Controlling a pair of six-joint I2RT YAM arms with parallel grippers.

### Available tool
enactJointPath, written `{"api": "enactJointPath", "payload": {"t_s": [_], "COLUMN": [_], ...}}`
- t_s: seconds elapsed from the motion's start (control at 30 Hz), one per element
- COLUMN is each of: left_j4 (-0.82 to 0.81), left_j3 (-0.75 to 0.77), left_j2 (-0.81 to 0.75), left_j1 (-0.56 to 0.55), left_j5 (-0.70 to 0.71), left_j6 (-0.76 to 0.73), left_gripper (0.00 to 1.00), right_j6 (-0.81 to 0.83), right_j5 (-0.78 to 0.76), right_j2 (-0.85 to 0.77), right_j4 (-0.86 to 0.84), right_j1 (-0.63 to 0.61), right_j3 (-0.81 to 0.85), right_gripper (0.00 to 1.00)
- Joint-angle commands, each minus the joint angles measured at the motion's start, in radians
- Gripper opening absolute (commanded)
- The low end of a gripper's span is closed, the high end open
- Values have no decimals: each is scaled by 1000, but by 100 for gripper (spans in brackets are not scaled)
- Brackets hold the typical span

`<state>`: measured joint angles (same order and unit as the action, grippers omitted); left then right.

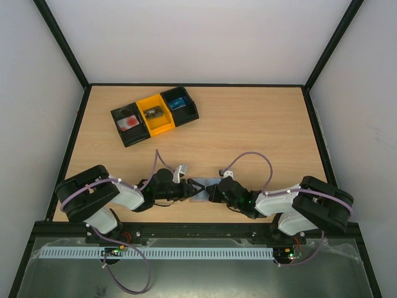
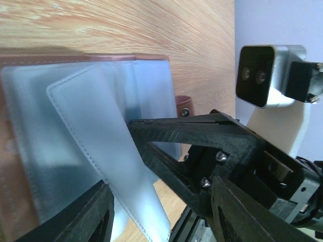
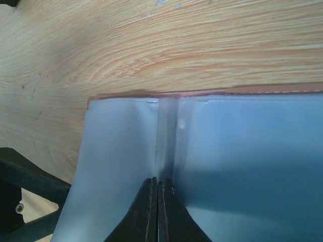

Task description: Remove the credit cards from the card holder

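Card holder (image 3: pixel 126 151): open flat on surface (image 1: pixel 260 136), between left claw (image 1: pixel 188 189) and right claw (image 3: pixel 157 184). Right claw: closed, tips on centre fold, crowding left claw. Left claw: parted around raised clear sleeve (image 2: pixel 101 141). Three bins (image 1: pixel 155 115): well beyond.

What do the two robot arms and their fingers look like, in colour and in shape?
The left arm and the right arm are black, each with two white shell sections. A thin lilac cable runs along each. The fingers are black and flat, tapering to a point. A silver camera block with a black face sits at the right wrist.
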<state>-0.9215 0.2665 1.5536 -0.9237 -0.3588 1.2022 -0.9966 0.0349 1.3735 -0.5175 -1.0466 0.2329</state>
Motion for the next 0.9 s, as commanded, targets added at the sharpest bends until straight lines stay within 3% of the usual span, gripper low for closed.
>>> {"api": "enactJointPath", "payload": {"t_s": [0.0, 0.27, 0.87], "left_j4": [-34, -55, -22], "left_j3": [25, 22, 72], "left_j2": [-24, -20, 16], "left_j1": [-18, -37, -56], "left_j5": [-2, 9, 26], "left_j6": [3, 13, -7], "left_gripper": [54, 52, 49], "right_j6": [-16, -36, -72], "right_j5": [24, 44, -59], "right_j2": [-12, -35, -211], "right_j4": [17, -20, 59], "right_j1": [-1, 0, 0], "right_j3": [4, -20, -80], "right_gripper": [2, 3, 18]}}
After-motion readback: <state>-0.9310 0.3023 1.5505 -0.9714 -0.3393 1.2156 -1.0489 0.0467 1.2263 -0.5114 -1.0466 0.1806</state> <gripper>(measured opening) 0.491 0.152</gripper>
